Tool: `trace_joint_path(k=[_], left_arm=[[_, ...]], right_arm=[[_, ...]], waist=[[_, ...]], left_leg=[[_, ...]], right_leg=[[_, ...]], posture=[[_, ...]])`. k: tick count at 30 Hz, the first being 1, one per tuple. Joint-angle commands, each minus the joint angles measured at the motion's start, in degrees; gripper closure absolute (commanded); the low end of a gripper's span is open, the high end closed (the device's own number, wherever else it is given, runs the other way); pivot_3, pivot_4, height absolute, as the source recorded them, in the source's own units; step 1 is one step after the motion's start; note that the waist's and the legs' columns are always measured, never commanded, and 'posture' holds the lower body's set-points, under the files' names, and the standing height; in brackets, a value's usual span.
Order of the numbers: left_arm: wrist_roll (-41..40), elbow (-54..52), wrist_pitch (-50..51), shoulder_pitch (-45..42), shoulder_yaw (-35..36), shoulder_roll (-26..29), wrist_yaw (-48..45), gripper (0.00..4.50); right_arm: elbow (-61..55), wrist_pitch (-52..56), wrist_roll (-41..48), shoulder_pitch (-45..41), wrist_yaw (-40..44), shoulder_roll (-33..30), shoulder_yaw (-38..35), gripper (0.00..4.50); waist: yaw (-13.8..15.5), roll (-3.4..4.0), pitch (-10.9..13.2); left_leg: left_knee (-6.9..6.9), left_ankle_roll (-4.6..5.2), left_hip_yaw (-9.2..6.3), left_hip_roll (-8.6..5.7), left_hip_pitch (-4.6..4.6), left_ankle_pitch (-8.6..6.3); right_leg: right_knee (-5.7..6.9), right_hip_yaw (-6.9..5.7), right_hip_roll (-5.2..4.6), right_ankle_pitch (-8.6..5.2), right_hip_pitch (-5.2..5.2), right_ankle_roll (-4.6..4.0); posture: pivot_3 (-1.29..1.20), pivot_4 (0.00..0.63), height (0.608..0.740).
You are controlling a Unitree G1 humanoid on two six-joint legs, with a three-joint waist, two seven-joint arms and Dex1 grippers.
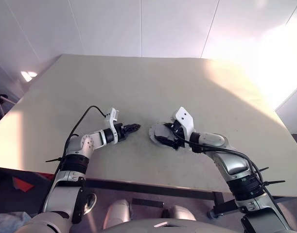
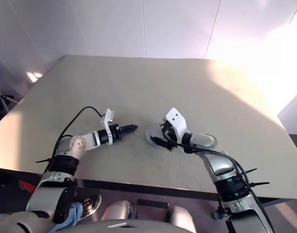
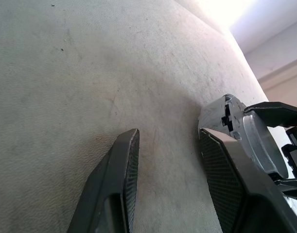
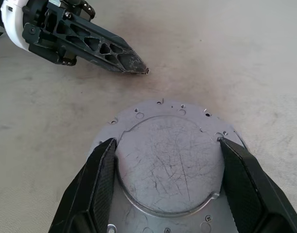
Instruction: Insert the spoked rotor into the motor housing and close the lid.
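While right hand (image 4: pixel 165 160) sits w/ fingers spread wide, one each side of the lid (image 4: pixel 170 160), the round raised part lies btwn the pads; whether they press it or just bracket it, can't tell. Lid lies flat on housing, directly under that hand. Left hand (image 1: pixel 133 128) just beyond lid's rim, tip aimed at it, fingers partly apart, holding nothing. Right arm is clearly nearer. Rotor & housing probably under lid.

We see the lid (image 4: pixel 170 160) flat on the housing, between right claw (image 4: pixel 170 182) fingers; left claw (image 1: pixel 132 128) just left, apart.
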Motion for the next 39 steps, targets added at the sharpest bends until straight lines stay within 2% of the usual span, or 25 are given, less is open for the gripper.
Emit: trace_joint_path(k=[1,6,16,33,39], left_arm=[[2.12,0.3,0.53,1.25,-0.24,0.44,1.92,2.4],[2.15,0.05,0.64,1.49,-0.19,0.37,1.99,2.4],[2.12,-0.44,0.94,2.02,-0.01,0.25,2.28,2.4],[2.4,-0.26,0.81,1.98,-0.14,0.22,2.31,2.4],[2.51,-0.14,0.65,1.98,-0.06,0.27,2.19,2.4]], right_arm=[[-0.27,-1.59,-0.09,-0.96,-0.07,-0.23,-1.04,1.33],[0.16,-1.59,-0.38,-1.12,-0.11,-0.39,-1.03,1.33],[1.01,-1.43,-1.0,-1.83,-0.92,-0.54,-1.21,1.33],[4.06,-1.87,-3.5,-1.89,-1.14,-1.29,0.45,1.33],[3.88,-1.6,-3.15,-1.03,0.34,-2.3,1.1,1.33]], waist=[[0.02,0.0,0.0],[0.03,0.0,0.0],[0.04,-0.01,0.0],[0.03,-0.04,-0.02],[0.04,-0.06,-0.04]], left_leg=[[0.0,0.0,0.0,0.0,-0.01,0.0],[0.01,0.01,0.0,0.0,0.0,0.0],[0.03,0.02,0.0,0.0,-0.01,-0.01],[0.04,0.02,0.0,0.0,0.03,-0.01],[0.04,0.02,0.0,0.0,0.06,-0.01]], right_leg=[[0.0,0.0,0.0,-0.02,0.0,0.04],[0.02,0.0,0.0,0.13,0.0,-0.23],[0.02,0.0,-0.01,0.14,0.01,-0.24],[0.02,0.0,0.0,0.13,0.04,-0.23],[0.02,0.0,0.0,-0.01,0.07,0.02]], posture=[[0.0,0.0,0.74],[0.0,0.0,0.74],[0.0,0.0,0.74],[0.0,0.0,0.74],[0.0,0.0,0.74]])
